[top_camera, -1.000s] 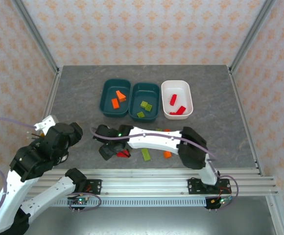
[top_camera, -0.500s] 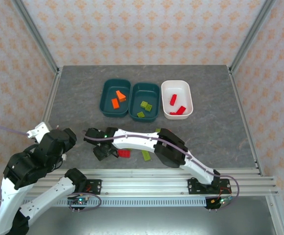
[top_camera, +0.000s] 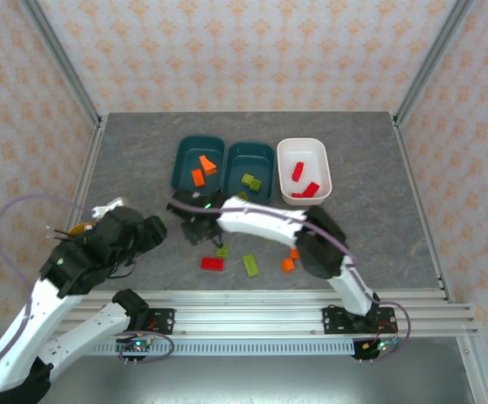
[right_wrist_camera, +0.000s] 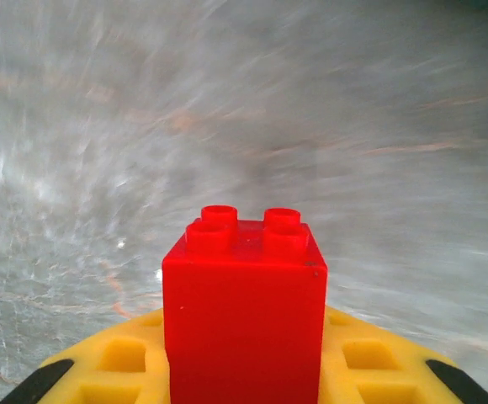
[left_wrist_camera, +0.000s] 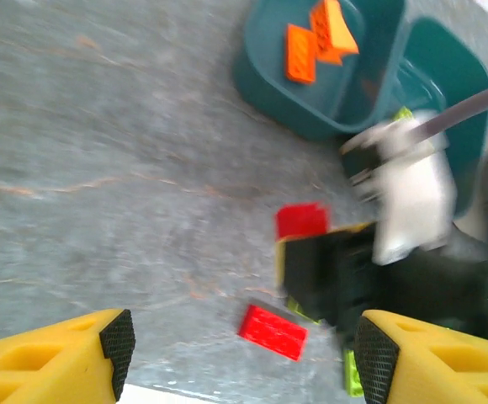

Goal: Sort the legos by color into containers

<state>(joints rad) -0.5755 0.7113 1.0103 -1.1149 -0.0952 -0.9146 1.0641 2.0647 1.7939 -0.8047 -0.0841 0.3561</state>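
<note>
1. The right gripper point(right_wrist_camera: 244, 370) has its yellow fingers point(right_wrist_camera: 118, 362) pinching a red square brick point(right_wrist_camera: 244, 311), which stands upright between them with its four studs on top. The bench behind it is blurred.
2. From above, the right gripper point(top_camera: 195, 229) is reached across to the left, just on the near side of the left teal tub point(top_camera: 181, 177).
3. The left gripper point(left_wrist_camera: 242, 349) has its fingers point(left_wrist_camera: 59, 358) spread wide with nothing between them but bench point(left_wrist_camera: 101, 168). Its camera looks across at the red square brick point(left_wrist_camera: 301, 221) held in the other gripper.
4. The left teal tub holds orange bricks point(top_camera: 198, 177).
5. The middle teal tub point(top_camera: 248, 158) touches the left one and holds olive-green bricks point(top_camera: 251, 180).
6. The white tub point(top_camera: 304, 150), just to the right of the middle one, holds red bricks point(top_camera: 310, 189).
7. Loose on the bench near the front edge are:
   - a flat red brick point(top_camera: 212, 263);
   - a long olive-green brick point(top_camera: 250, 265) just to its right;
   - a small olive-green brick point(top_camera: 223, 251) just behind the flat red one;
   - an orange brick point(top_camera: 288, 264) beside the right arm.
</note>
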